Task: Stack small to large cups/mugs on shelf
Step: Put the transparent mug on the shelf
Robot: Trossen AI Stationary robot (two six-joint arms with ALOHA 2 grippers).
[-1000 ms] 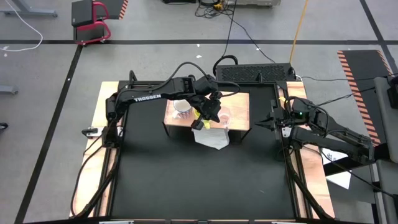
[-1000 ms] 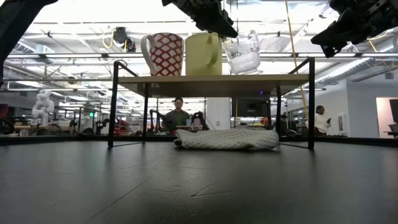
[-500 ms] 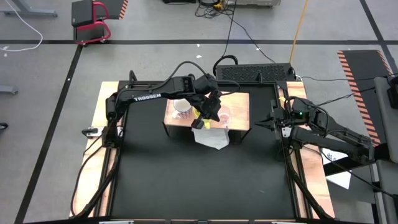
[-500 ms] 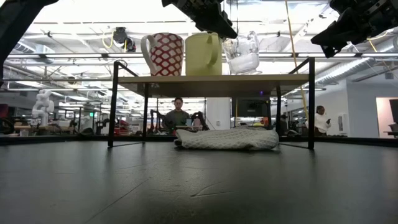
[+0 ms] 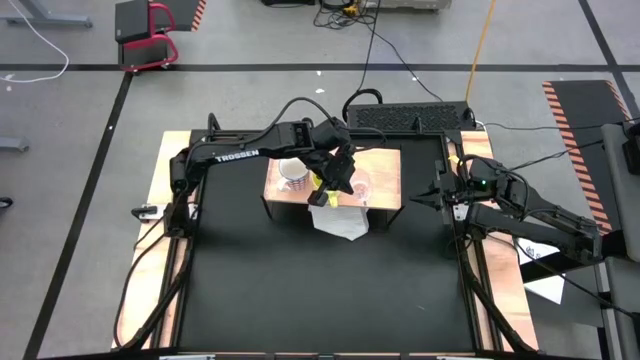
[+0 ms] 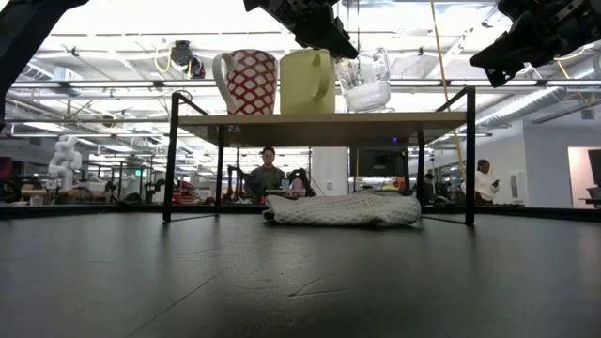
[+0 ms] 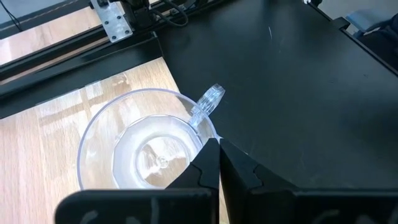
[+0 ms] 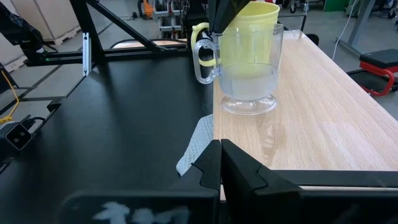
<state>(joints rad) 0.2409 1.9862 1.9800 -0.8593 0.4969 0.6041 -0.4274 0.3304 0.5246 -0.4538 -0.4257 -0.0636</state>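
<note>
Three cups stand in a row on the light-wood shelf (image 6: 324,117): a white mug with a red pattern (image 6: 246,82), a yellow mug (image 6: 308,82) and a clear glass cup (image 6: 366,83). My left gripper (image 7: 214,144) is shut and slants down over the glass cup (image 7: 146,149), its tips at the rim next to the handle (image 7: 208,102). In the high view it (image 5: 340,178) covers most of the yellow mug. My right gripper (image 8: 219,149) is shut and waits at the table's right side (image 5: 440,195), facing the glass cup (image 8: 249,68). My left gripper's shut fingertips (image 7: 210,155) come slanting from above to the glass cup's rim (image 7: 214,132), beside its handle. I cannot tell whether they touch it. The cup stands upright on the shelf.
A white cloth (image 6: 343,208) lies on the black table under the shelf's near edge, also seen from above (image 5: 340,222). The black tabletop (image 5: 320,290) stretches in front of the shelf. People and benches show in the room behind.
</note>
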